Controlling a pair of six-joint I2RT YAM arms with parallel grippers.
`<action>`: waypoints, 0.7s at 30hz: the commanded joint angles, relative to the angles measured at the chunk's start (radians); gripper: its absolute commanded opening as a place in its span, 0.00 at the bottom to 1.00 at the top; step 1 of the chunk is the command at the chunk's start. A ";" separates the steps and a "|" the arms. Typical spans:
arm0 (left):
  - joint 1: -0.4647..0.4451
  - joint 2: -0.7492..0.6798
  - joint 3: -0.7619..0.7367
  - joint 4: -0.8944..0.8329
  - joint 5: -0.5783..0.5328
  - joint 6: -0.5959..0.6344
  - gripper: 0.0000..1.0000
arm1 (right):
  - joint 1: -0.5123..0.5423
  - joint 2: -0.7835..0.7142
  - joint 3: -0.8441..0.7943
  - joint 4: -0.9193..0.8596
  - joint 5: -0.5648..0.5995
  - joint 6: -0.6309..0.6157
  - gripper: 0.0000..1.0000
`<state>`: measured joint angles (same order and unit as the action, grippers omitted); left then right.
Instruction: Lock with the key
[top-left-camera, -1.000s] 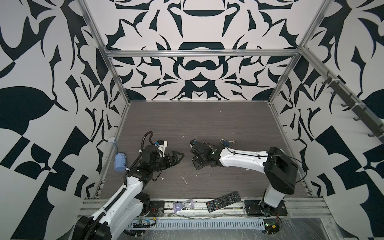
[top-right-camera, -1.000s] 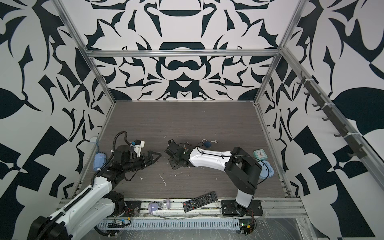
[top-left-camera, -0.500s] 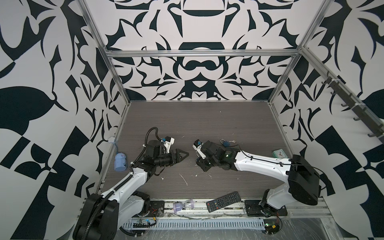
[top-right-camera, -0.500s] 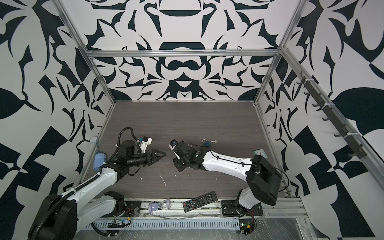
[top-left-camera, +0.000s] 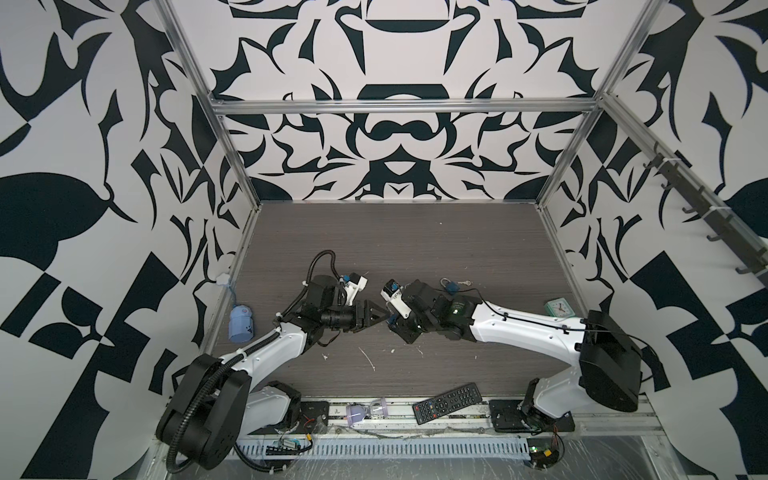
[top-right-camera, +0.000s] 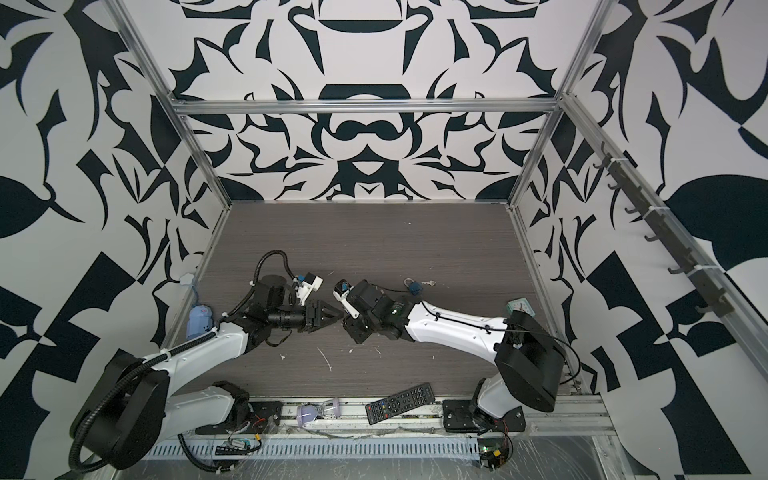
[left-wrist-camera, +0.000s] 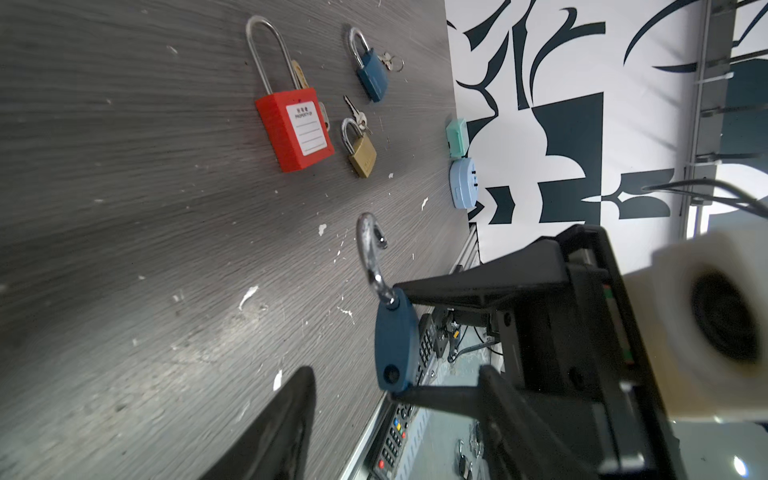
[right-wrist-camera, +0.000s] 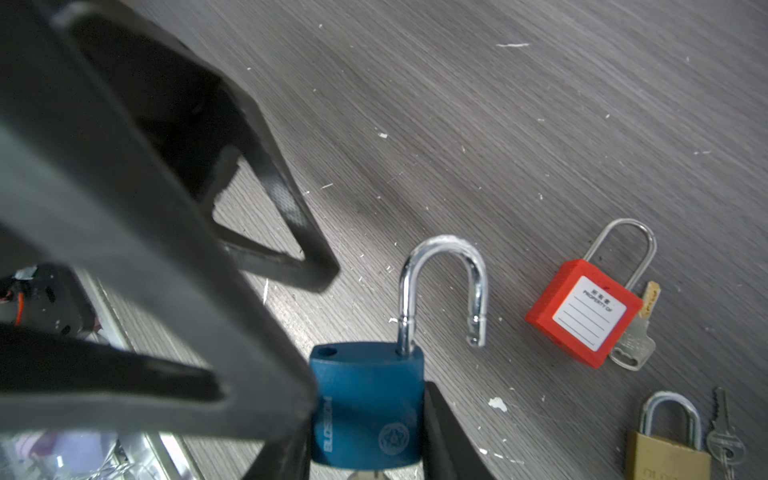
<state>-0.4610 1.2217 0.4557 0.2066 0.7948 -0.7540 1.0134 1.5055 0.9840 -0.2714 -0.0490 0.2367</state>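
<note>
Right gripper (right-wrist-camera: 368, 419) is pinching the blue lock (right-wrist-camera: 365, 399) by the two narrow sides of its body and holding it off the table (right-wrist-camera: 540, 124). The shackle (right-wrist-camera: 442, 266) is standing open: one leg is sitting in the body, and the free end is hanging clear on the side away from the empty hole on top. A sliver (right-wrist-camera: 368, 473) of pale metal is peeking out under the body at the frame's edge; whether it is a key cannot be told. Left gripper (top-left-camera: 381, 317) is pointing straight at the right one near the middle of the table's front half, and the tips of the two are almost meeting in both top views. Its jaws are standing apart with the held lock between them. One fingertip (right-wrist-camera: 322, 276) is hovering near the shackle, and the other is lying just beside the lock's body. Three more locks are lying flat on the table beyond the held one. A red lock (left-wrist-camera: 295, 133) is lying with a key (right-wrist-camera: 631, 340) touching its side, and a brass lock (left-wrist-camera: 362, 156) with a second key (right-wrist-camera: 725, 440) just beside it. The right arm is hiding both in the top views. A small blue lock (top-left-camera: 451, 286) is lying behind that arm's wrist. A clock (top-left-camera: 559, 308) is sitting by the right wall, and a remote (top-left-camera: 446, 402) is lying at the front edge.
</note>
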 joint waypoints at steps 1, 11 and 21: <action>-0.024 0.032 0.035 0.032 0.026 0.007 0.58 | 0.010 -0.042 0.053 0.039 -0.009 -0.020 0.00; -0.066 0.106 0.047 0.074 0.043 -0.008 0.35 | 0.016 -0.047 0.062 0.039 -0.005 -0.032 0.00; -0.081 0.115 0.041 0.124 0.032 -0.052 0.00 | 0.013 -0.055 0.074 0.034 0.036 0.014 0.21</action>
<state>-0.5304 1.3430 0.4988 0.2806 0.8112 -0.7864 1.0290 1.5040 0.9997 -0.2878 -0.0376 0.2283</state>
